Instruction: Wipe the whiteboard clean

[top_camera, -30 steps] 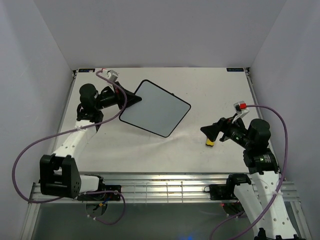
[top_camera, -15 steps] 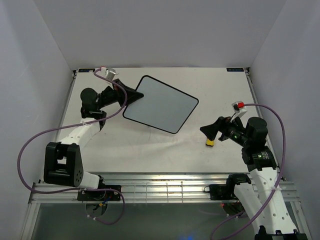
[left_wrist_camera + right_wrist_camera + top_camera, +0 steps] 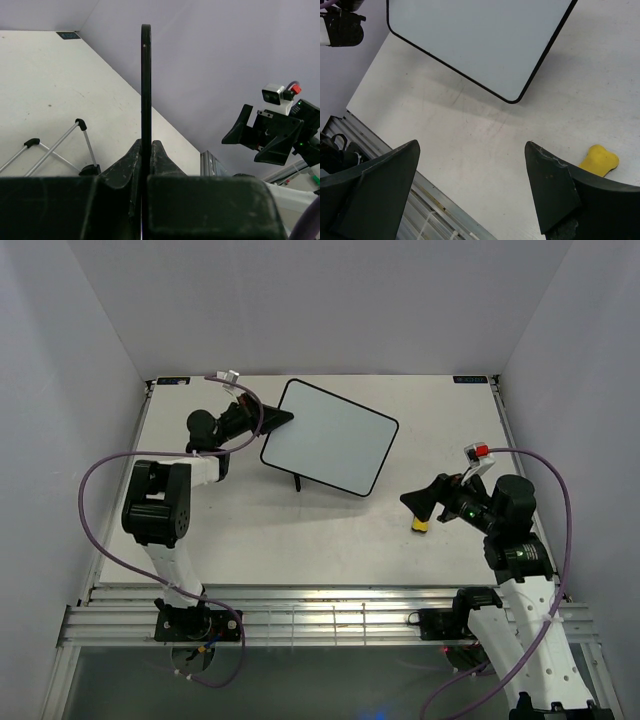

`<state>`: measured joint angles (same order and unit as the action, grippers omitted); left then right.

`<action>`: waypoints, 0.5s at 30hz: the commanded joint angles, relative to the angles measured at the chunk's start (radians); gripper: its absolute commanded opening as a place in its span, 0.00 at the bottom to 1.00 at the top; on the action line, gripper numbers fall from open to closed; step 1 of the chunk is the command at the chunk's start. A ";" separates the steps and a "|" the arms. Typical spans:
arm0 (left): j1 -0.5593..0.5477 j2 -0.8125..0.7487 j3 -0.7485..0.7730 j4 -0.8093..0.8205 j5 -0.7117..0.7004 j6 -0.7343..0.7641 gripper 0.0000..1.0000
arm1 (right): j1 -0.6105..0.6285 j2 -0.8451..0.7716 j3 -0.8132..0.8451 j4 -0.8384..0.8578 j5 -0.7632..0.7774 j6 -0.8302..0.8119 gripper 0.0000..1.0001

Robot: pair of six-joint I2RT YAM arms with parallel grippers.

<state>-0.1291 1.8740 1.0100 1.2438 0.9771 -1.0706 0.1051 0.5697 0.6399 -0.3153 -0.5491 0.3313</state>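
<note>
The whiteboard point(image 3: 328, 437) is white with a thin black frame and is held up off the table at the back centre. My left gripper point(image 3: 283, 418) is shut on its left edge; in the left wrist view the board point(image 3: 145, 85) shows edge-on between the shut fingers. The board's face point(image 3: 480, 40) also shows in the right wrist view and looks blank. My right gripper point(image 3: 415, 502) is open and empty at the right, well above a yellow sponge point(image 3: 420, 524) lying on the table. The sponge point(image 3: 598, 160) shows beside the right finger.
A thin silver wire stand point(image 3: 296, 481) stands on the table under the board; its legs point(image 3: 55, 147) show in the left wrist view. The metal rail point(image 3: 330, 615) runs along the table's near edge.
My left arm has swung down and toward the back, lowering and turning the whiteboard over the table and uncovering the end of one leg of the wire stand. My right arm has barely moved.
</note>
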 commanded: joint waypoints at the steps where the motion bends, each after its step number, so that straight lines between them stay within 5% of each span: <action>1: 0.000 -0.004 0.067 0.292 -0.072 -0.058 0.00 | -0.004 0.015 -0.002 0.015 0.000 -0.018 0.91; 15: -0.010 0.125 0.139 0.347 -0.170 -0.040 0.00 | -0.002 0.051 -0.040 0.056 -0.006 -0.012 0.90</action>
<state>-0.1341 2.0312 1.0962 1.2774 0.8879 -1.1072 0.1047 0.6117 0.6159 -0.3069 -0.5491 0.3286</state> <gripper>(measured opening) 0.139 0.906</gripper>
